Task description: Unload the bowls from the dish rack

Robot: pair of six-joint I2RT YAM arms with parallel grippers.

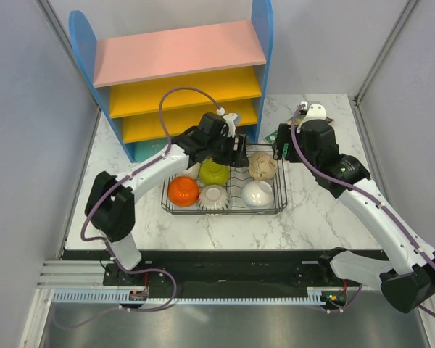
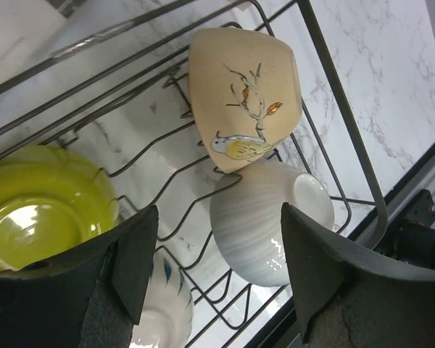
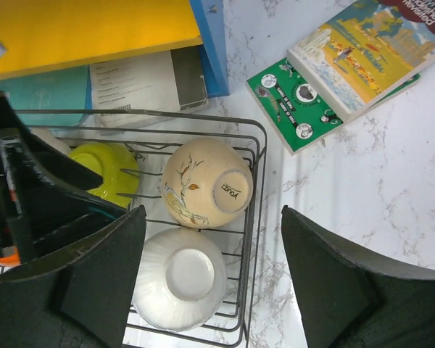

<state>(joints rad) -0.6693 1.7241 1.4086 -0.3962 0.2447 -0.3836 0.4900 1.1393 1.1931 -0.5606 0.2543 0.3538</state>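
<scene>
Wire rack [image 1: 284, 196] held every bowl, orange [image 1: 183, 191] and green [image 1: 214, 172] included; none unloaded. Left gripper [image 2: 217, 243] and right gripper [image 3: 212, 246] gaped empty.

Bowls [image 1: 256, 193] lie in the dish rack [image 1: 225, 212], before the shelf unit [image 1: 181, 54].

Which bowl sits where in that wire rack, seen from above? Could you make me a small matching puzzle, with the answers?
Bowls:
1. orange bowl
2. green bowl
3. beige bowl
4. plain white bowl

Places in the dish rack, top view, where near means the side by the arms' bases:
A. near right corner
B. near left corner
C. far right corner
D. far row, middle

Pairs: 1-B, 2-D, 3-C, 4-A
</scene>
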